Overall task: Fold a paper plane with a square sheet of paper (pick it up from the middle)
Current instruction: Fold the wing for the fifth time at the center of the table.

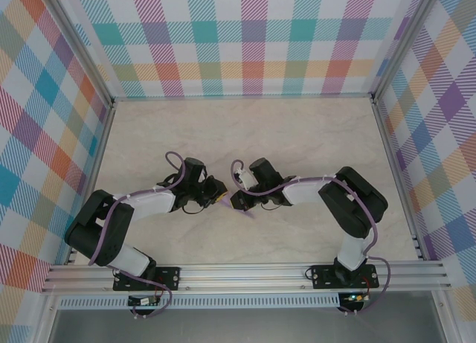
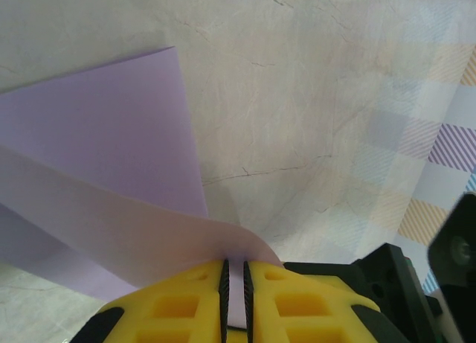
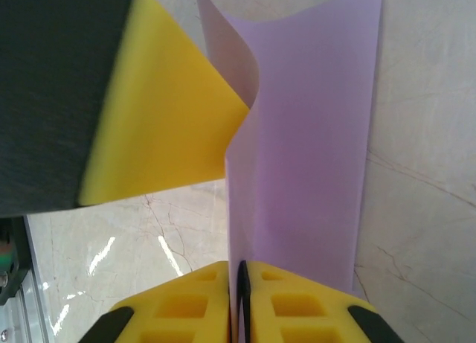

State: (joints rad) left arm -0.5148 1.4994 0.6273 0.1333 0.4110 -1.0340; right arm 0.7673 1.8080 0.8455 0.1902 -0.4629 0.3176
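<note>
Two grippers, one sheet: the left gripper (image 2: 234, 276) has its jaws nipped down on a curled edge of the square sheet of paper (image 2: 97, 135), with a sliver of lavender showing between the black pads. The right gripper (image 3: 239, 280) is pinched shut on another edge of the same sheet, which rises straight away from its yellow fingers. From above, the pair meet nose to nose over the near middle of the table (image 1: 245, 127), and just a scrap of purple peeks out below them. The left wrist view shows part of the sheet spread flat close over the marble while the held edge arches up, so this looks like a fold being carried over. The paper bows into a soft wave beside the left gripper's yellow finger, and that is the thing to watch. Doing this well calls for both arms travelling together, with no pulling apart that could tear or slip the thin sheet. The raised edge should be laid square onto its opposite edge. Only then should the crease be pressed down.
</note>
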